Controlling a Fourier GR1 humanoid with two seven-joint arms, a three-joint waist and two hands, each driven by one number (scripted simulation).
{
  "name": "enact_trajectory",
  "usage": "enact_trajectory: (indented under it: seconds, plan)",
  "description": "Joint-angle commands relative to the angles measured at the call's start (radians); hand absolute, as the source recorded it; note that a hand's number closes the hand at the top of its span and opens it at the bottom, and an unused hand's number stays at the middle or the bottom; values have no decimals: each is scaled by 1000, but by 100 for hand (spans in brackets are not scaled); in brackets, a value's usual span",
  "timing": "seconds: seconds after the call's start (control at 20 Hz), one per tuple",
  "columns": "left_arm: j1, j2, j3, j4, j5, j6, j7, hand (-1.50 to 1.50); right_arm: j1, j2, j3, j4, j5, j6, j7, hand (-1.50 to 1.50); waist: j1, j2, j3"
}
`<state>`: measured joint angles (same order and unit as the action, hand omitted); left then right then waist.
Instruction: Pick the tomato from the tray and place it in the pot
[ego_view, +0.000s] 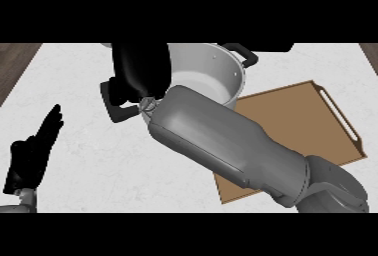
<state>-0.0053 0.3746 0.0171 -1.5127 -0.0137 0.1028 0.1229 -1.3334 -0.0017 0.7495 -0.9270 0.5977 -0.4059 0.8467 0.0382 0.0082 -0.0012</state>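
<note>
- The right robot hand hangs over the pot, so the task looks near its end, with the release seemingly left.
- The tomato cannot be seen; the tray shows none.
- Whether that hand's fingers grip anything cannot be told.
- The left robot hand rests open at the bench's left edge.

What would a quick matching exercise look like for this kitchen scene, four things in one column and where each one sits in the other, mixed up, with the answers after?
Things:
1. pot
2. tray
3. left hand
4. right hand

Places:
A. resting open at the view's left edge
B. flat on the counter at the right
C. over the pot's left rim
D. top centre of the counter

Pairs: 1-D, 2-B, 3-A, 4-C
</note>
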Motion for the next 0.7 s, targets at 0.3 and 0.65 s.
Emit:
enact_trajectory:
  seconds: [0.3,0.65]
  plan:
    - [-41,-5,6,-10,7,-24,29,0,-12,2,-74,353,-134,-93,-292,150,35,15,0]
    - [-69,-24,-23,19,-42,-5,23,0,0,2,-127,370,-329,-85,-395,-150,51,19,0]
